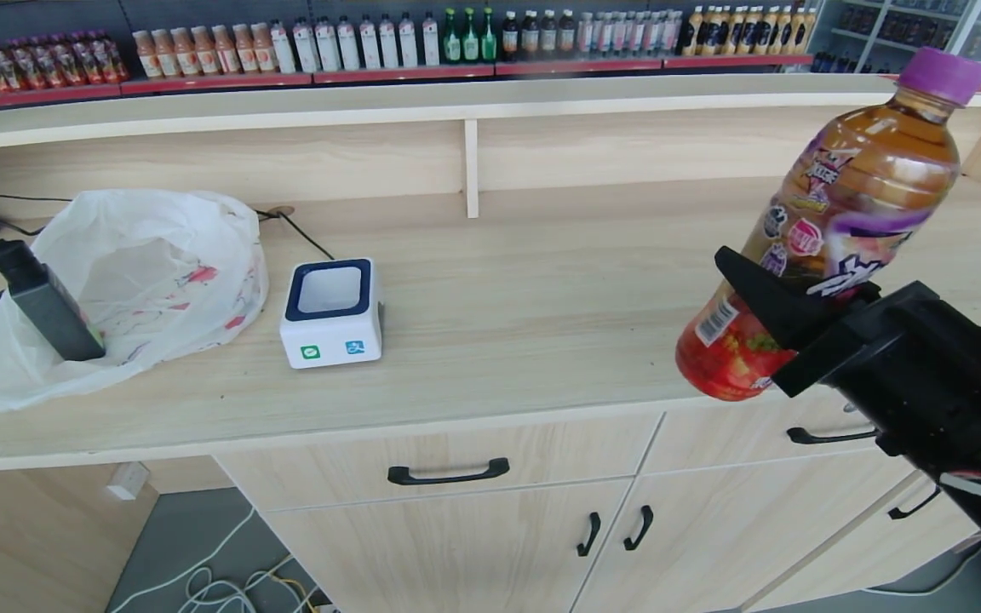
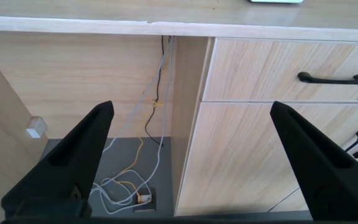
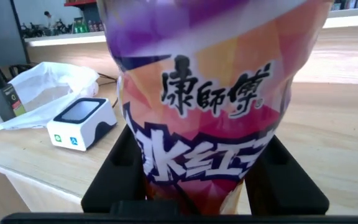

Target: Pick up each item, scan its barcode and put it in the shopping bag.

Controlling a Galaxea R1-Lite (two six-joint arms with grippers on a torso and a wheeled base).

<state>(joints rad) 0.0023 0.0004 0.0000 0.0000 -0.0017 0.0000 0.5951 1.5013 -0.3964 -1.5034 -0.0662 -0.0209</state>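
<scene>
bottle [image 3: 210, 93] cap and base cut by picture edges, right wrist view | right gripper [image 3: 202, 140] far finger behind bottle, head view | scanner [image 2: 275, 1] mostly cut off, left wrist view | shelf bottles [image 1: 456, 38] labels too small to tell

Bright, even light; faint shadows on counter [image 1: 542, 281].

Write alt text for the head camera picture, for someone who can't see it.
The right gripper holds a purple-capped drink bottle tilted near the right end of a wooden counter. To the left sit a small white scanner and a white shopping bag with a dark box at its opening.
</scene>
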